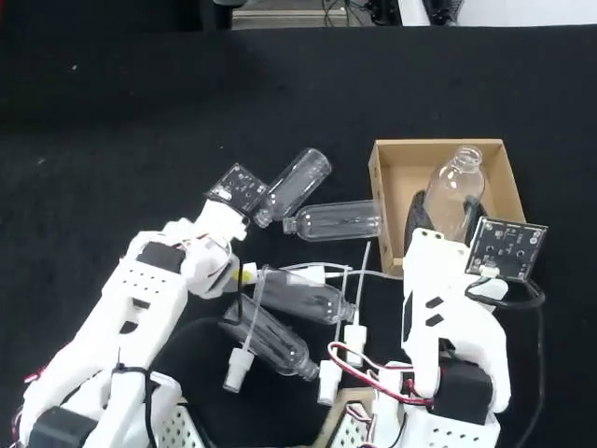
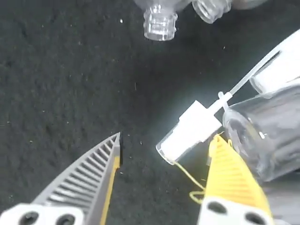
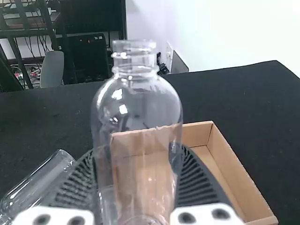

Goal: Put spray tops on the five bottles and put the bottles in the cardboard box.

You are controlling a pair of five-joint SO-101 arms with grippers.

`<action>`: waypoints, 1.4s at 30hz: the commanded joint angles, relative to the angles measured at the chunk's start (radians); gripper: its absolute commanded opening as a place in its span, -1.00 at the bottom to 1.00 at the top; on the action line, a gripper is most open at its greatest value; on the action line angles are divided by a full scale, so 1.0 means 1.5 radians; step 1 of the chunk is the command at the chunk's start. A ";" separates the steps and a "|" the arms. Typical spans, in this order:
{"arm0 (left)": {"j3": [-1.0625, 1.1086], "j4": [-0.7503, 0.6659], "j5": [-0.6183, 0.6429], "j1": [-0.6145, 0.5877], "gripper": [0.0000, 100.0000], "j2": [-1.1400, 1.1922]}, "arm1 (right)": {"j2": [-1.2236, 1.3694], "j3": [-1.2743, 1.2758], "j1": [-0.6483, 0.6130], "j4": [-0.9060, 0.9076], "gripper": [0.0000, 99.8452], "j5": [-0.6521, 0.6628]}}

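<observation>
My right gripper [image 1: 446, 219] is shut on a clear, uncapped bottle [image 1: 457, 187], held upright over the cardboard box [image 1: 387, 163]. In the right wrist view the bottle [image 3: 136, 117] stands between the black fingers [image 3: 197, 173], with the box [image 3: 225, 159] behind it. My left gripper [image 1: 244, 277] is open low over the table. A white spray top [image 2: 187, 133] lies between its jaws, close to the yellow finger [image 2: 229, 178]. A lying bottle [image 2: 262, 136] is beside that finger. Several clear bottles [image 1: 336, 221] lie between the two arms.
Three more spray tops with long tubes [image 1: 238, 369] [image 1: 328, 378] [image 1: 354, 336] lie near the arm bases. Two open bottle necks [image 2: 160, 23] point toward the left gripper. Black cloth [image 1: 112, 140] covers the table, with free room on the far left.
</observation>
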 commanded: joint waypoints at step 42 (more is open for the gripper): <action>-0.022 -0.129 -0.035 0.060 -0.51 0.149 | -0.007 -0.002 0.006 -0.003 -0.98 -0.003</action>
